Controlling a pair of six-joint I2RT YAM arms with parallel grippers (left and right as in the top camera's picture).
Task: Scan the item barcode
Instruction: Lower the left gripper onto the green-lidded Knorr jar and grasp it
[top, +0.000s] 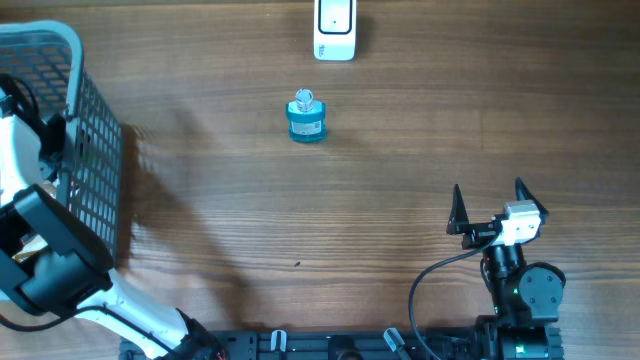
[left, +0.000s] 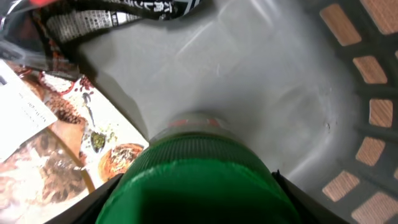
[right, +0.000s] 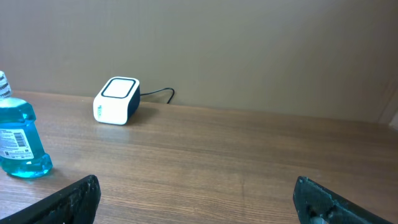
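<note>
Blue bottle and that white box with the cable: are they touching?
Apart. The overhead view shows a strip of bare table between the blue bottle and the white box; the right wrist view shows the gap too.

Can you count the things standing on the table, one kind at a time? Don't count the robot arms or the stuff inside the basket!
Blue bottle: 1
White scanner: 1
Mesh basket: 1
Total: 3
</note>
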